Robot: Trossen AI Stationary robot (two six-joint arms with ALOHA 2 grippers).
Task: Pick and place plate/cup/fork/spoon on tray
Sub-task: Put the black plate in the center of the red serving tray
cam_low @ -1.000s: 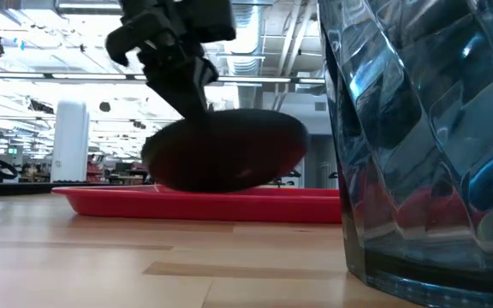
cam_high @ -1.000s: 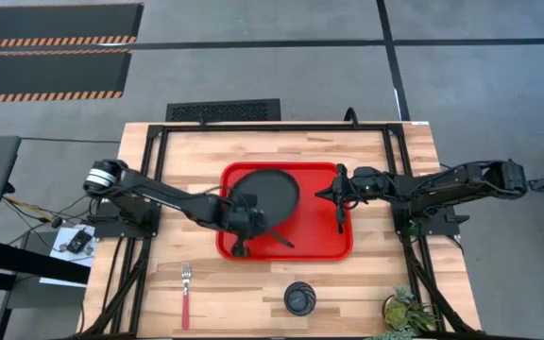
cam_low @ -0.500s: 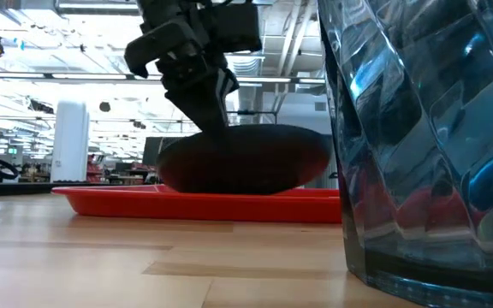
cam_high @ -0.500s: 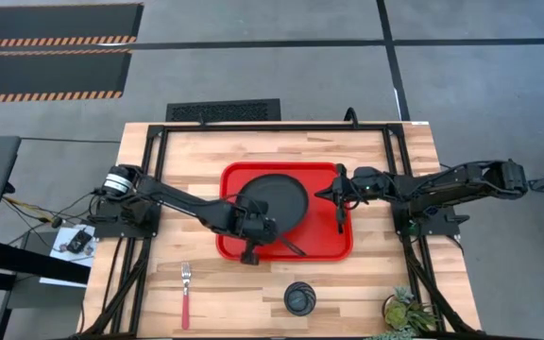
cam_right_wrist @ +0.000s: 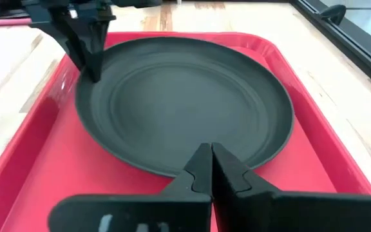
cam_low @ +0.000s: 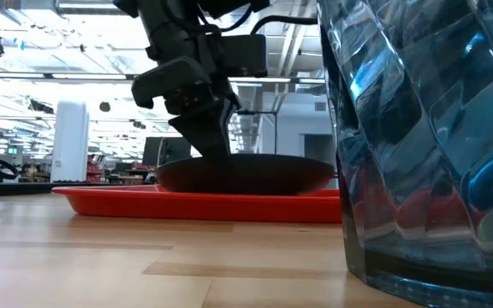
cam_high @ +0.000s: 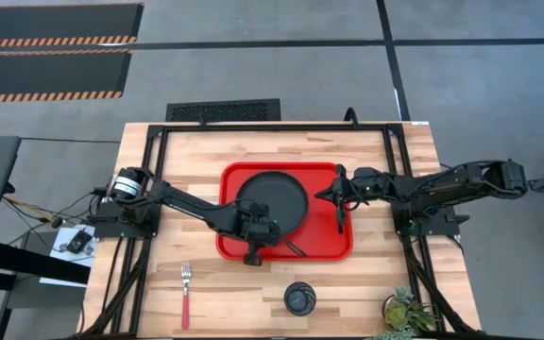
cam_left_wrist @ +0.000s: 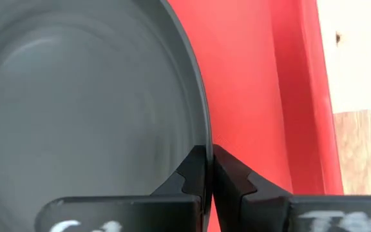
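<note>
The black plate lies about level in the red tray, left of its middle; it also shows in the low view. My left gripper is shut on the plate's near-left rim. My right gripper is shut and hovers over the tray's right part, facing the plate. The fork lies on the table near the front left. The cup stands near the front edge. My left gripper pinches the plate's rim between its two fingers, one on the plate's inner side and one on the outer. The fingers slant down from the table's near left side. The plate sits about level and low in the tray; the tray's rim hides its underside.
A small plant stands at the table's front right corner. A blue glass vessel fills the low view's right side. Bare wood lies left and right of the tray.
My left gripper has gone down and a little toward the table's right and near edge, still shut on the plate. The plate has tipped from tilted to about level and has sunk into the tray.
</note>
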